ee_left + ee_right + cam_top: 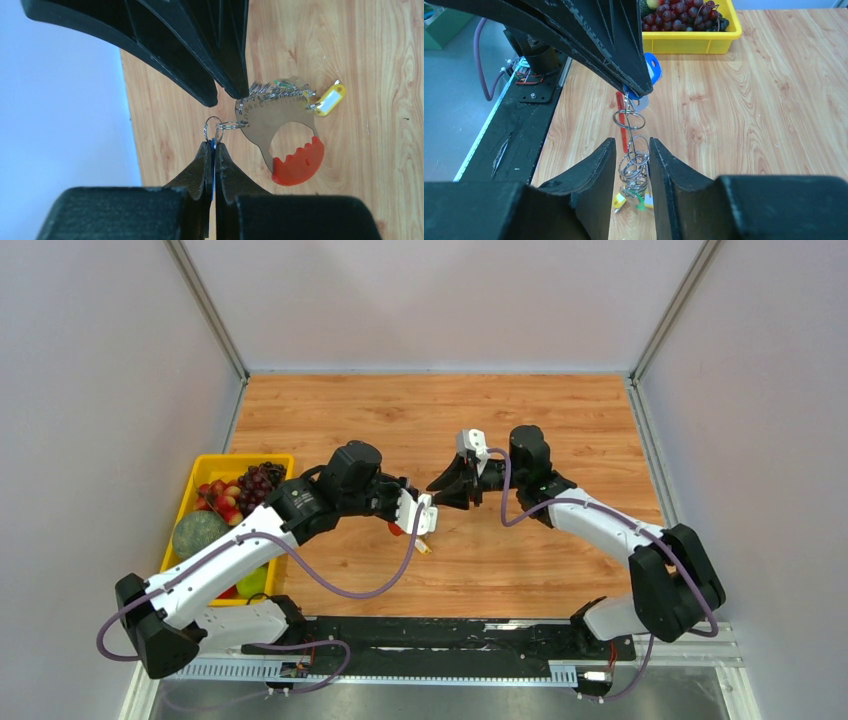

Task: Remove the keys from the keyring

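left jaws: clenched on the small blue plastic-headed key (651, 64), over the wooden bench (749, 125)
right jaws: parted, gripping nothing that I can make out
load: silvery metal keyring plate with curved red clip (272, 122) hangs off that key by a string of small silver rings (634, 167)
bearing: the string's long axis runs from my left tips straight into the gap of my right jaws, which sit nearer the rings

We see a silvery keyring (272, 120) w/ bright red clip (298, 162), plus yellow key (330, 99), green key (640, 205) & blue key (651, 67). Bench (380, 150) is orange-tan wood grain; left hand (213, 146) & right hand (632, 145) are black. Yellow tray (694, 42) holds dark purple grapes (679, 12).
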Controlling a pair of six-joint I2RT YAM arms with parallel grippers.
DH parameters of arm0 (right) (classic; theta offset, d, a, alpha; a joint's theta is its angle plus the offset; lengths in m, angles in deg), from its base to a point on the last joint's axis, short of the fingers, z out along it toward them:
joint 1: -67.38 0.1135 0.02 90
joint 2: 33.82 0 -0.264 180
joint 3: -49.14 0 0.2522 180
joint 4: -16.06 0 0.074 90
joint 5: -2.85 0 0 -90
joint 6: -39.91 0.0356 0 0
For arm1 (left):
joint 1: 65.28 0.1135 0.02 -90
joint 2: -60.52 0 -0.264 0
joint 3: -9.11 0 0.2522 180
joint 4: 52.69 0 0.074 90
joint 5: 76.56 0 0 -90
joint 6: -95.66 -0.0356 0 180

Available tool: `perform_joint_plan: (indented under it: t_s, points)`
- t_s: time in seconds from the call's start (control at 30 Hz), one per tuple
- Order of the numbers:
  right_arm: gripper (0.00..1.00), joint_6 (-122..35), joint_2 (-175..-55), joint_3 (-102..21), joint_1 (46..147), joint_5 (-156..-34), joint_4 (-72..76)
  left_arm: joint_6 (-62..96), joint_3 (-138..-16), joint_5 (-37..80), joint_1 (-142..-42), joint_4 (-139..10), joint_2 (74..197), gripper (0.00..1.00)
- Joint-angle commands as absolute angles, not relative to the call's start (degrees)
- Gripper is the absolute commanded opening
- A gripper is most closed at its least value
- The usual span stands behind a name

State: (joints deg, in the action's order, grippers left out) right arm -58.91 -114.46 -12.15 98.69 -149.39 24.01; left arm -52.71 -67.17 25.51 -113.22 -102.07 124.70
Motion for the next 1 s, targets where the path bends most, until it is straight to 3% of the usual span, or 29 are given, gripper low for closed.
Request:
perform_joint_plan:
  t_s: [0.0,0.67,0.97]
  points:
    - [0.35,-61.7,-115.5,-12.9,99.6,-152.6,25.4,-54.6,-67.2,30.9,-113.3,-98.0,122.3,0.0]
    - [0.36,-62.1,-113.5,-12.6,101.5,-153.8,25.2,-56.2,-67.4,36.7,-113.4,-100.4,121.9,0.0]
    - [0.26,-62.7,-112.2,-12.5,101.6,-155.2,22.4,-56.4,-67.1,36.0,-113.4,-100.2,121.5,0.0]
